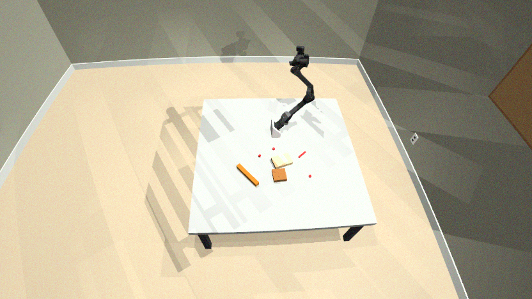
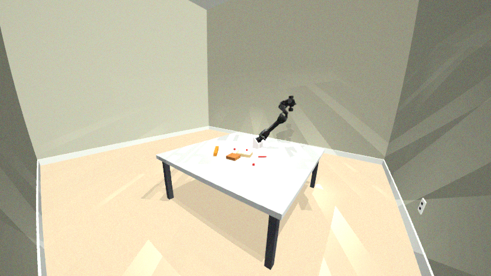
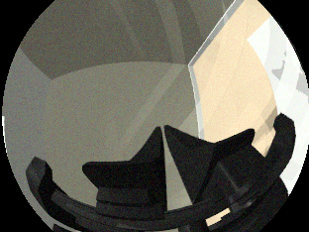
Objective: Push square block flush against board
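The brown-orange square block [image 1: 279, 175] [image 2: 233, 156] lies flat on the white table [image 1: 316, 200] [image 2: 267, 185]. The pale yellow board [image 1: 285, 161] [image 2: 246, 154] lies flat just behind it, on the arm-base side. Their facing edges are at an angle, with a narrow wedge between them; whether a corner touches is too small to tell. My gripper [image 3: 161, 130] [image 1: 299, 60] [image 2: 291, 102] is shut and empty, raised high near the back edge of the table, far from both parts. The wrist view shows neither block nor board.
A long orange bar [image 1: 247, 174] [image 2: 215, 151] lies left of the block. A thin red stick [image 1: 302, 154] [image 2: 262, 157] lies right of the board. Small red cubes [image 1: 273, 148] [image 1: 259, 155] [image 1: 309, 176] lie around them. The pale arm base [image 1: 275, 133] [image 2: 257, 143] stands behind the board.
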Available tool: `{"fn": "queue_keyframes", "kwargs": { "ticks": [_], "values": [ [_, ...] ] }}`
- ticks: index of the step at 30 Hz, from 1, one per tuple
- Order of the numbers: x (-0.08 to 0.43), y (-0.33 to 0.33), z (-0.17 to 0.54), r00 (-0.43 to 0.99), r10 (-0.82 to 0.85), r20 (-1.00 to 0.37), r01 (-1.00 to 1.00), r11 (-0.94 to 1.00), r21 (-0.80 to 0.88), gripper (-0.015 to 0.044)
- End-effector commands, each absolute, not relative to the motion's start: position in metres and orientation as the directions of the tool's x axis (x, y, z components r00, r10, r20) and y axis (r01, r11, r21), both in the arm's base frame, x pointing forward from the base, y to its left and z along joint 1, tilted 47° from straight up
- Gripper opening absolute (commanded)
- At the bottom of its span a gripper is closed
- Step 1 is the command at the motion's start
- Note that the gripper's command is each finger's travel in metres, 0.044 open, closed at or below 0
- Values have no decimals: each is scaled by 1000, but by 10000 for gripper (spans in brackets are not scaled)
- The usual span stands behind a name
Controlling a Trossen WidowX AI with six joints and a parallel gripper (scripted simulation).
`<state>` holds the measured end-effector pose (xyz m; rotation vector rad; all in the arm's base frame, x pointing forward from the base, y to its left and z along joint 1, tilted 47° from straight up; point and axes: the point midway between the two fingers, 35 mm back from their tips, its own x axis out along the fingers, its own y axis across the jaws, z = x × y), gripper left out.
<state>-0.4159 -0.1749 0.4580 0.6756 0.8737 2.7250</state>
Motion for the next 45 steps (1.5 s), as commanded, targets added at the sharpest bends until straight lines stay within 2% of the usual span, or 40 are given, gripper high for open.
{"fn": "queue_keyframes", "kwargs": {
  "ticks": [1, 11, 22, 28, 34, 45],
  "values": [
    [-413, -205, 447, -907, 240, 347, -9, -834, 552, 0],
    [-394, -279, 416, -957, 49, 285, 107, -856, 505, 0],
    [-350, -370, 382, -943, -252, 216, 323, -844, 428, 0],
    [-314, -416, 361, -896, -415, 159, 444, -823, 355, 0],
    [-290, -441, 346, -856, -504, 118, 513, -794, 326, 0],
    [-203, -508, 291, -681, -731, -49, 702, -670, 239, 0]
  ]
}}
